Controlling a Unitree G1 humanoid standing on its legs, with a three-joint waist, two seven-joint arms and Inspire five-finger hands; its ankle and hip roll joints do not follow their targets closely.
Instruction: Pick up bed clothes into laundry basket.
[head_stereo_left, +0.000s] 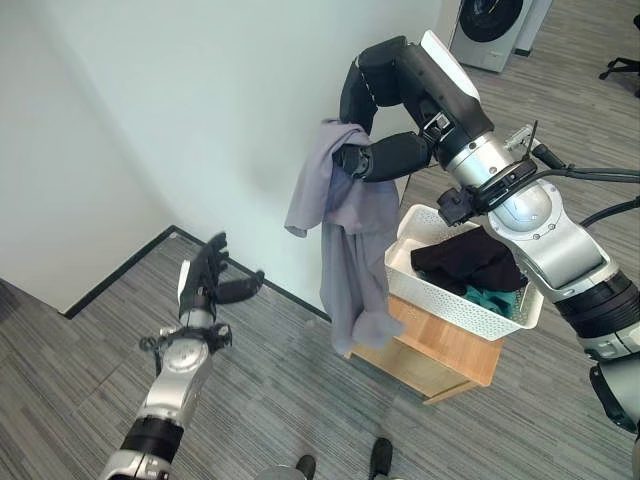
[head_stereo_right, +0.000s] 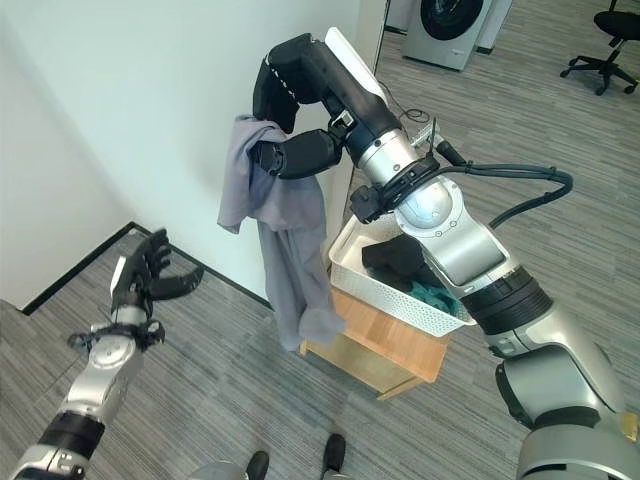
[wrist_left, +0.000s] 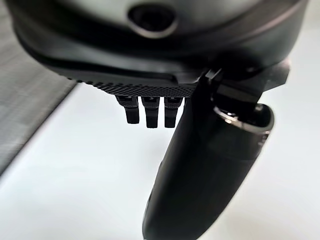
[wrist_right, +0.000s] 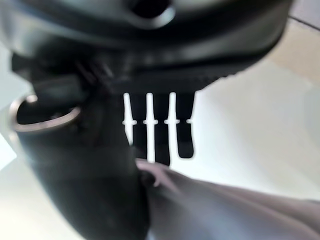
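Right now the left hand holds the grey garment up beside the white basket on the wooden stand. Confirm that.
Not quite: the right hand holds it, not the left. The left eye view shows the grey garment hanging from that hand beside the white basket on the wooden stand. The left hand is open, holding nothing, low over the floor.

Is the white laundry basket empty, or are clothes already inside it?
Not empty: the laundry basket already holds a dark garment and a teal cloth.

White wall, grey plank floor, washing machine, office chair beyond.
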